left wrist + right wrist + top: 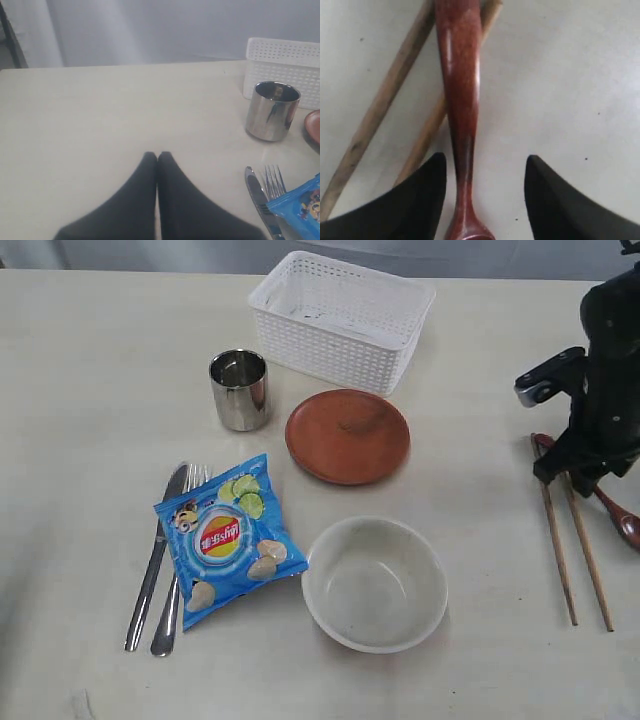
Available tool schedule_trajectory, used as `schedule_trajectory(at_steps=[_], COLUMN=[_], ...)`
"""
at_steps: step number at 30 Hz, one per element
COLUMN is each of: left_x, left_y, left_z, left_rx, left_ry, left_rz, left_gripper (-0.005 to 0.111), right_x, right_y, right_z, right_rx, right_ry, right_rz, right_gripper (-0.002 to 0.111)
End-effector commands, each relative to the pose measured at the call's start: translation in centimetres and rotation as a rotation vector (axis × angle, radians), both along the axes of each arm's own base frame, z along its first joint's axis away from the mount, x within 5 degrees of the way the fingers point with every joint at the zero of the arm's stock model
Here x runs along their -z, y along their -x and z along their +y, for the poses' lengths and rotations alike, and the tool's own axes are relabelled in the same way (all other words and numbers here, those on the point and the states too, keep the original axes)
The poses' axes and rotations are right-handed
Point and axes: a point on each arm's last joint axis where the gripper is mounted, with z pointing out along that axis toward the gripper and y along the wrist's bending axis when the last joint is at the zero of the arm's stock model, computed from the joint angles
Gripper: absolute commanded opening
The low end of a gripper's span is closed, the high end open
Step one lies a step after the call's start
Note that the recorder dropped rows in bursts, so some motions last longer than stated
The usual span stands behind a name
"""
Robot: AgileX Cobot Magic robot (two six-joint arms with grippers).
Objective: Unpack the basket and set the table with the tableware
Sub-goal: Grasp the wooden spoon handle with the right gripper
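Observation:
The white lattice basket [340,315] stands at the back of the cream table [90,380] and looks empty. In front of it are the steel cup [240,390], the reddish-brown plate [347,435] and the off-white bowl [375,583]. Knife [152,560] and fork [172,600] lie at the left, partly under a blue chip bag [228,538]. At the right lie the chopsticks [562,540] with the dark red spoon [618,515] beside them. My right gripper [486,159] is open low over the table, its fingers either side of the spoon handle [460,90]. My left gripper [157,156] is shut and holds nothing.
In the left wrist view the cup [272,110], basket [285,60], knife [257,195] and fork [274,182] sit off to one side of the left gripper. One chopstick [385,100] runs close by the right gripper's finger.

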Motion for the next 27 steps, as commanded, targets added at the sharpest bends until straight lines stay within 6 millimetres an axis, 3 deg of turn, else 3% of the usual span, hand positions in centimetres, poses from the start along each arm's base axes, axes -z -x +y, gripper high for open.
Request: schedule_trajectory(at_steps=[1, 8, 16, 22, 27], left_x=[0.0, 0.0, 0.0, 0.0, 0.0], left_y=[0.0, 0.0, 0.0, 0.0, 0.0], left_z=[0.0, 0.0, 0.0, 0.0, 0.0], left_rx=[0.007, 0.007, 0.007, 0.007, 0.007], left_ry=[-0.001, -0.001, -0.001, -0.001, -0.001], left_rz=[-0.008, -0.008, -0.008, -0.008, -0.008], left_gripper=[0.000, 0.000, 0.000, 0.000, 0.000], right_x=[0.9, 1.4, -1.4, -5.2, -8.9], right_y=[-0.2, 0.0, 0.1, 0.7, 1.9], right_z=[0.0, -0.1, -0.2, -0.1, 1.2], right_rx=[-0.009, -0.003, -0.001, 0.029, 0.051], right_ry=[0.009, 0.020, 0.020, -0.005, -0.181], right_rz=[0.007, 0.040, -0.031, -0.127, -0.211], right_gripper=[0.042, 0.000, 0.000, 0.000, 0.000])
